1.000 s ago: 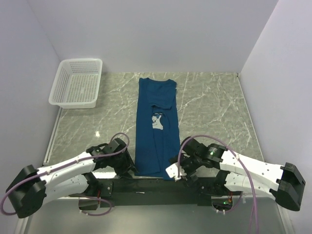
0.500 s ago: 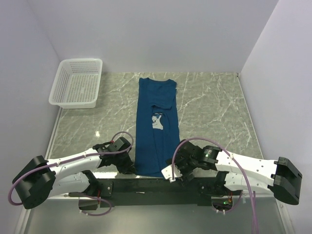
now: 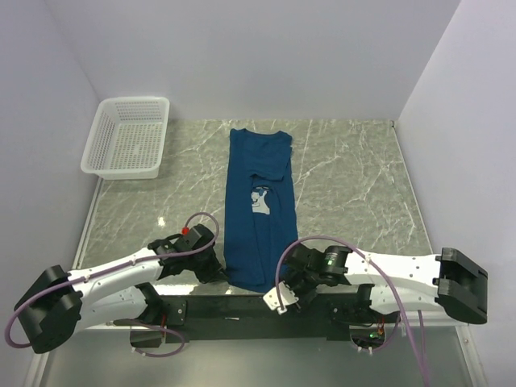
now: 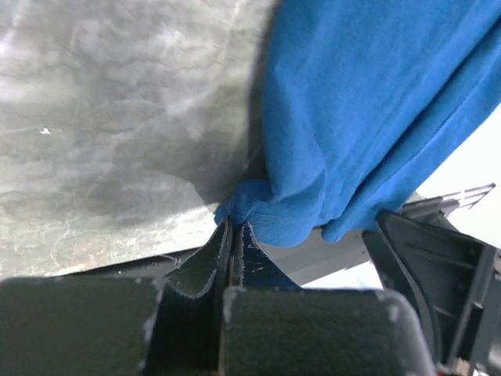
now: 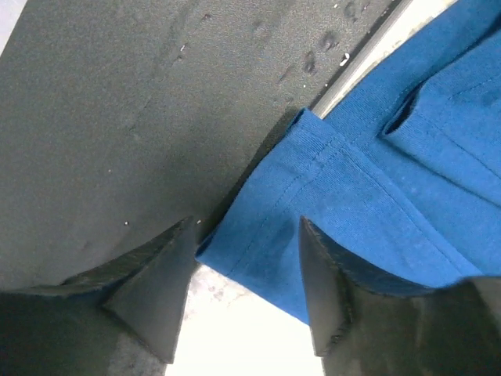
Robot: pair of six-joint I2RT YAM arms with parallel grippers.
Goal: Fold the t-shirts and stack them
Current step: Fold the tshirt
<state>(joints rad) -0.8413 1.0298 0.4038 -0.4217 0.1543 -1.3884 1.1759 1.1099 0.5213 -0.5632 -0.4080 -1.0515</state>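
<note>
T-shirt (image 4: 368, 117) hem pinched in left end effector (image 4: 232, 229); right end effector (image 5: 246, 231) spread over hem corner.

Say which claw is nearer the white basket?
Left. The left gripper pinches the near-left corner of the t-shirt, on the same side as the basket; the right gripper straddles the near-right corner, farther away.

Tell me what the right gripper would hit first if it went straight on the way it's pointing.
Most likely the hemmed corner of the dark blue cotton t-shirt, lying between the right gripper's open fingers; depth beyond it is unclear.
</note>
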